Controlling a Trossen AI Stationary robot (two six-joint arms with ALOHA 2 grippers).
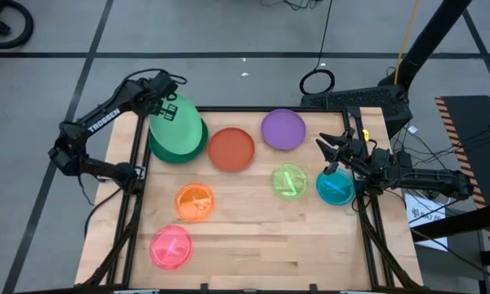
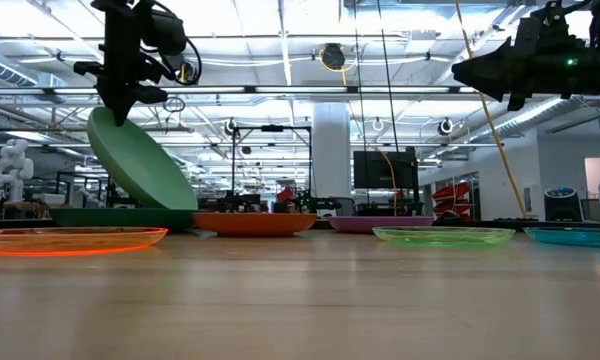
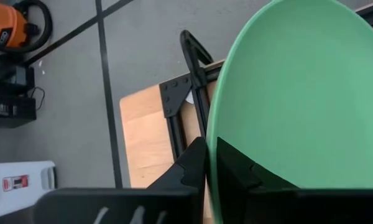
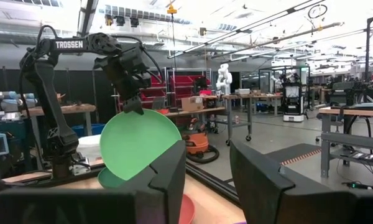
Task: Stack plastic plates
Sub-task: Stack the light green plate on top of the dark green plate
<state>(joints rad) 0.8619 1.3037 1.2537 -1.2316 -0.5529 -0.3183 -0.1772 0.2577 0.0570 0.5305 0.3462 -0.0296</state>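
The light green plate (image 1: 178,124) is pinched at its rim by the left end effector (image 1: 168,104) in the upper left of the high view; it is held tilted, its lower edge resting on the dark green plate (image 1: 165,153) on the desk (image 1: 253,237); the red-orange plate (image 1: 231,149) and the purple plate (image 1: 283,129) are seen to their right; the orange plate (image 1: 194,202), pink plate (image 1: 171,247), lime plate (image 1: 290,180) and teal plate (image 1: 336,188) are laid lower in the frame; the right end effector (image 1: 333,153) is held above the desk's right edge, just above the teal plate, its fingers spread.
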